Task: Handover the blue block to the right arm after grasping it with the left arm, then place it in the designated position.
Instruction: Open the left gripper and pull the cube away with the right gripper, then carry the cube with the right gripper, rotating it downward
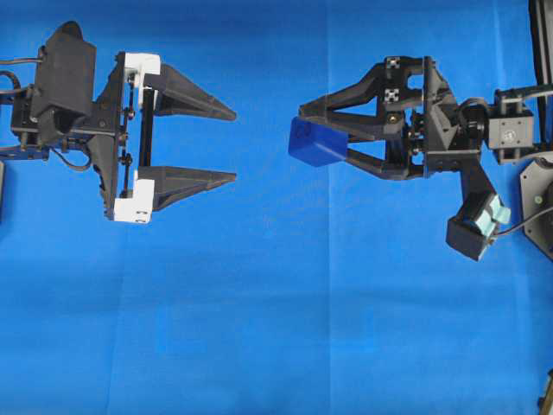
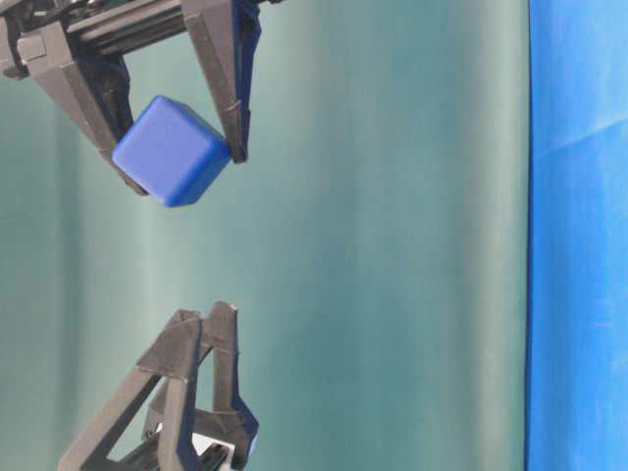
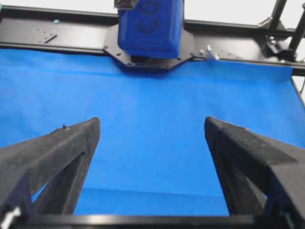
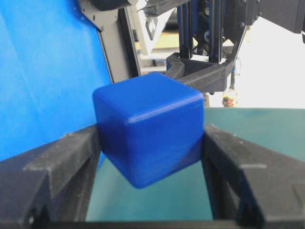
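The blue block (image 1: 315,143) hangs tilted above the blue cloth, pinched between the two black fingers of my right gripper (image 1: 304,137), which is shut on it. The right wrist view shows the block (image 4: 150,124) filling the gap between the fingers (image 4: 76,148). My left gripper (image 1: 235,146), with white brackets, stands wide open a short way left of the block, pointing at it and holding nothing. From the left wrist the block (image 3: 150,26) shows ahead, a faint ring mark on its face, beyond the open left gripper (image 3: 151,121). At table level the block (image 2: 172,152) hangs across from the left gripper (image 2: 204,312), level with it.
Blue cloth (image 1: 276,328) covers the table. A black frame rail (image 3: 57,36) runs along the far edge in the left wrist view. The right arm's wrist and motor housing (image 1: 479,229) sit at the right edge. A green backdrop (image 2: 392,245) stands behind.
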